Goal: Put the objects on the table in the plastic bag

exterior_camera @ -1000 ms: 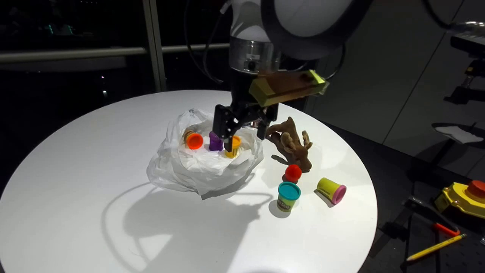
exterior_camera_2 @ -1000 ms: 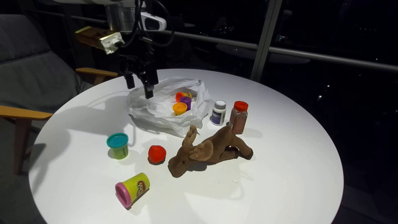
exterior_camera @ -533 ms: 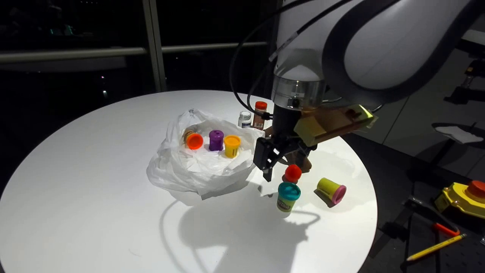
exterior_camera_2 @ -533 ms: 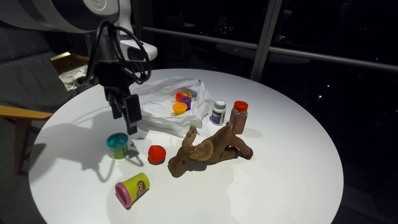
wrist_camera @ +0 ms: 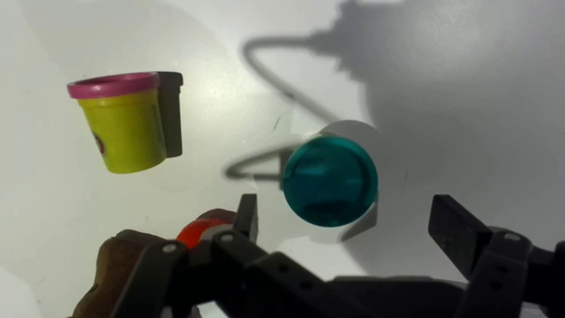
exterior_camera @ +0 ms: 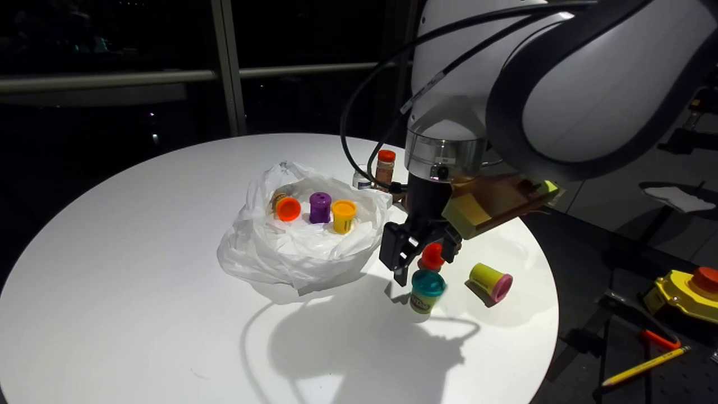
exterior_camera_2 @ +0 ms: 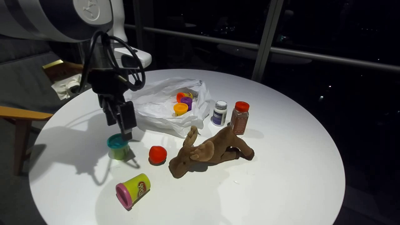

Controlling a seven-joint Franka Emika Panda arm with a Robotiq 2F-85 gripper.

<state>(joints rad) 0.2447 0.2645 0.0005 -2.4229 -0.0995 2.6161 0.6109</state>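
Teal-lidded tub (wrist_camera: 330, 181), end effector (wrist_camera: 345, 215) parted above, plastic bag (exterior_camera: 322, 266) nearby

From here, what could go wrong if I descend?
The upright green plastic tub with a round teal lid sits nearer one finger of the open end effector in the wrist view, so closing might shove it.
That finger partly hides the small rounded red object there and could bump it.
The yellow cylindrical tub with a pink lid lies on its side, so might roll if knocked.
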